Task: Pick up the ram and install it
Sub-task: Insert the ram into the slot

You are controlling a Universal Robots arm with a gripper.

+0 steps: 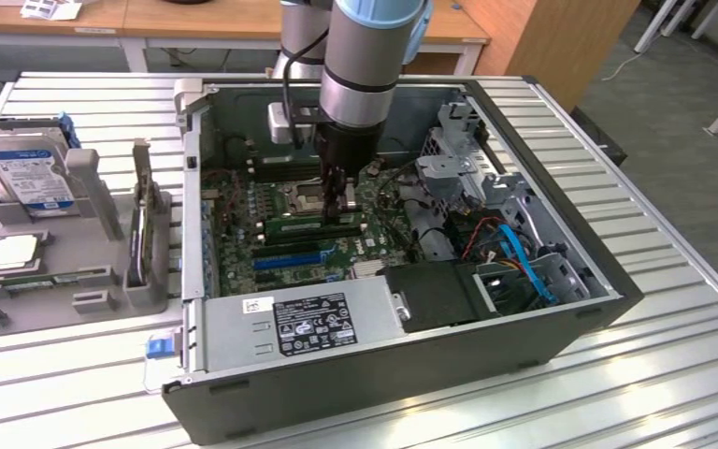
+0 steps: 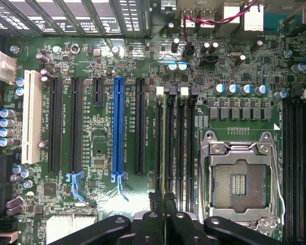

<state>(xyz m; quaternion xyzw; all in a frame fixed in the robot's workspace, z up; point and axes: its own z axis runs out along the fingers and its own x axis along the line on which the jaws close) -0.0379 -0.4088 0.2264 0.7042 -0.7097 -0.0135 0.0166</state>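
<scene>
Two things matter for seating the ram (image 1: 315, 224): keeping it parallel to the slots (image 2: 189, 143) and pressing evenly along its length. My gripper (image 1: 333, 208) is pinched on the ram's top edge, jaws almost together because the stick is so thin. The ram stands on edge in the slot row just beside the socket (image 2: 239, 176), down inside the case (image 1: 484, 374). I judge the step to be the push home, so I would bear straight down with no rocking and mind the small clips (image 2: 159, 91) at the slot ends; whether any has latched I cannot tell. The ram is a flat, narrow green board, probably stiff but brittle, so force belongs on its edge and never sideways. The slots are long black plastic channels, close and parallel, easy to mistake for one another. The socket is a square of shiny metal frame round a dull pin field. The board (image 2: 97, 153) about it is glossy green, crowded with small round silver-topped capacitors (image 2: 233, 89) on the socket's side nearest the clips.
</scene>
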